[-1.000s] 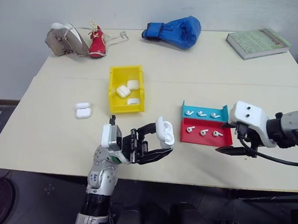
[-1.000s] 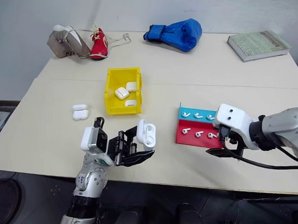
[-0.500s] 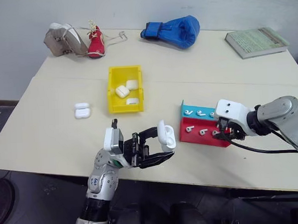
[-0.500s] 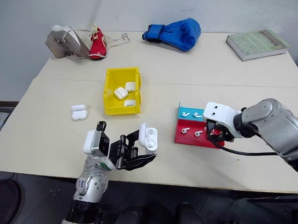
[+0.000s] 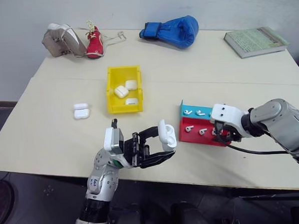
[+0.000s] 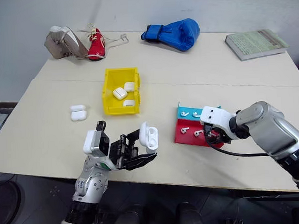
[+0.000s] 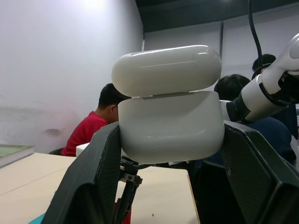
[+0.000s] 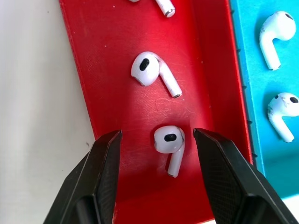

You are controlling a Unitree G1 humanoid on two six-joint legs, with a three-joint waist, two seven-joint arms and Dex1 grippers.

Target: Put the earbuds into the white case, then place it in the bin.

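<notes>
My left gripper (image 5: 163, 144) is closed on the white case (image 5: 166, 134) and holds it above the near edge of the table (image 5: 55, 127), in front of me. In the left wrist view the case (image 7: 170, 105) sits between the two black fingers (image 7: 93, 186) and its lid is wide open, so a thin gap is visible at the hinge line.

My right gripper (image 8: 156, 154) is over the red part of the red-and-blue tray (image 5: 191, 137), on the right side of the table. Its jaws are apart, and one of the earbuds (image 8: 169, 144) lies between them on the red floor; the fingers do not touch it. A second earbud (image 8: 154, 72) lies just beyond it, and three more (image 8: 275, 35) are in the blue part.

The bin (image 5: 124, 89) stands far and left from the tray, near the middle of the table, with three white cases inside. One other case lies open on the table left of the bin.

At the far edge I see a blue boxing glove (image 5: 173, 30), a book (image 5: 256, 40) and small shoes (image 5: 75, 40).
</notes>
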